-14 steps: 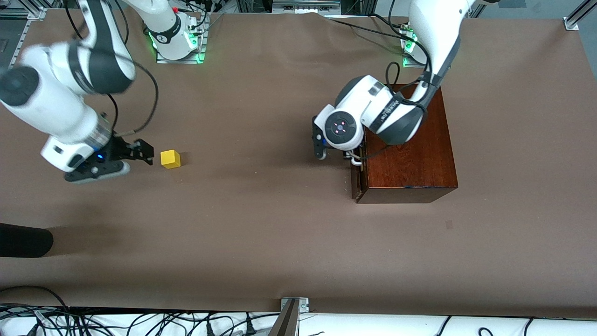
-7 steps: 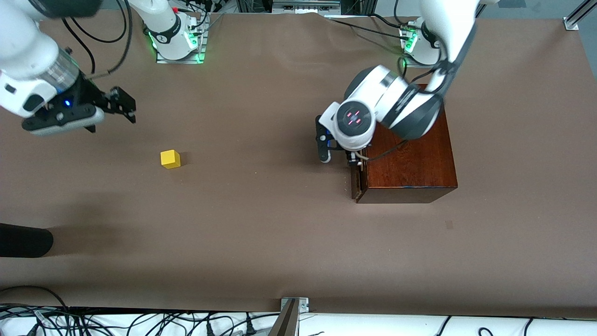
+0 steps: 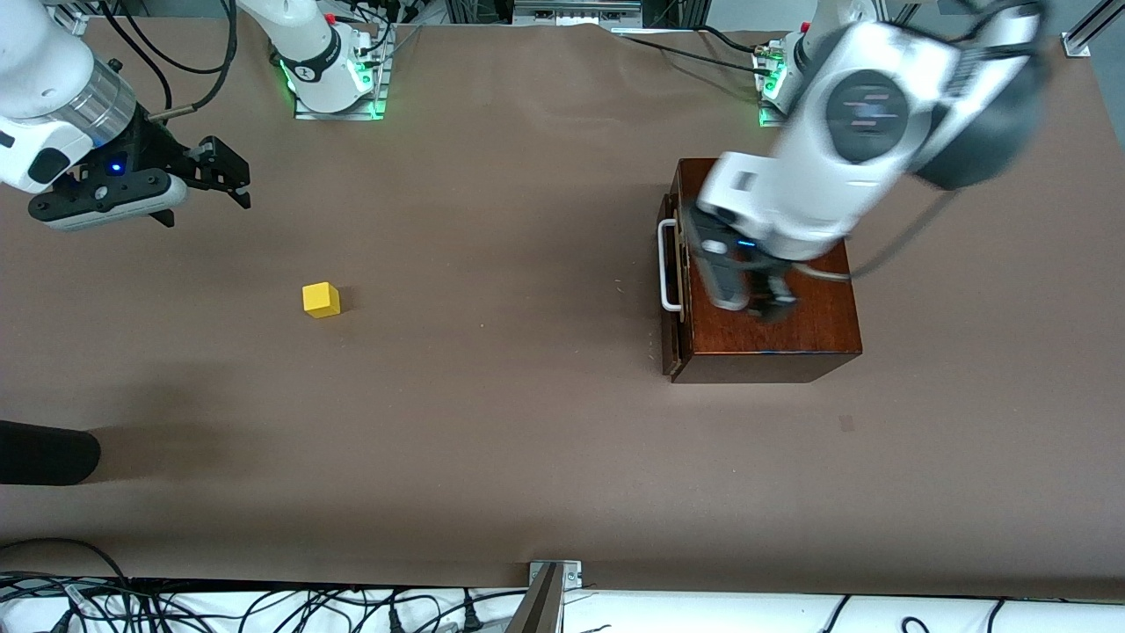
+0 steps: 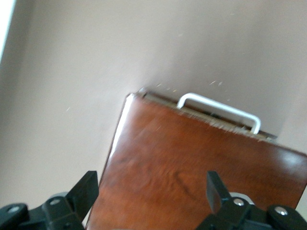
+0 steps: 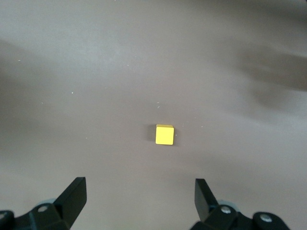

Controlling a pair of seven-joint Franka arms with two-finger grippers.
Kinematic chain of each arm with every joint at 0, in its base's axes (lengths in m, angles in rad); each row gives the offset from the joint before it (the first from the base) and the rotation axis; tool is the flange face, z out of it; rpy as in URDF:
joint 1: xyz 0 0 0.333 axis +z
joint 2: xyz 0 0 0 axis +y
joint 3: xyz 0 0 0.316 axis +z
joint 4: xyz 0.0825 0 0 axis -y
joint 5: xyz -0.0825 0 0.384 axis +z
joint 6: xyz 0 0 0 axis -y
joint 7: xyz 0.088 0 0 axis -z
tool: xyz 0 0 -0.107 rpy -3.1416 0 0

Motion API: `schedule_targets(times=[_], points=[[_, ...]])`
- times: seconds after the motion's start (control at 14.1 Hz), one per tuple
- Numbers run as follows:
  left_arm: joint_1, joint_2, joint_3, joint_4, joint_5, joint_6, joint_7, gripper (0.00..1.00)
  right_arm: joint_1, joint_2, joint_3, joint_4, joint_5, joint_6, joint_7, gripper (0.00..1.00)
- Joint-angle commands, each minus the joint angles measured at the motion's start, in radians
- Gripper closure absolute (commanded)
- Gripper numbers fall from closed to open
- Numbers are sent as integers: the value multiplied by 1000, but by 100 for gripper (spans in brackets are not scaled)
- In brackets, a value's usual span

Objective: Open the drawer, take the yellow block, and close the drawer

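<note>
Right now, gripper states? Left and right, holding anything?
Left gripper: open, empty, over the wooden box top, clear of the drawer handle.
Right gripper: open, empty, above the table with the yellow block lying free below.

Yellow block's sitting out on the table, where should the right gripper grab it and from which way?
Probably straight down from above, closing on two facing sides of the yellow block. It sits flat on the table with nothing beside it. The right gripper is open.
</note>
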Motion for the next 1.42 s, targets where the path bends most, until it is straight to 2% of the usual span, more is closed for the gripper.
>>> schedule_targets(times=[0.0, 0.14, 0.28, 0.43, 0.64, 1.0, 1.35], points=[[77, -69, 3, -27, 1, -28, -13, 0, -18, -17, 6, 17, 25, -31, 9, 0], [112, -138, 38, -80, -1, -25, -114, 0, -18, -17, 5, 17, 23, -35, 9, 0], [130, -197, 55, -157, 13, -22, -318, 0, -18, -16, -7, 18, 20, -44, 8, 0], [167, -267, 104, -221, -2, -7, -496, 0, -18, -10, -9, 23, 10, -40, 8, 0], [172, -345, 126, -313, -2, 0, -714, 0, -21, -4, -15, 53, 10, -61, 3, 0], [172, -416, 185, -470, -60, 102, -743, 0, -19, 7, -26, 69, -9, -84, -1, 0], [170, -413, 185, -472, -60, 98, -740, 0, -21, 21, -34, 83, -21, -92, 6, 0]])
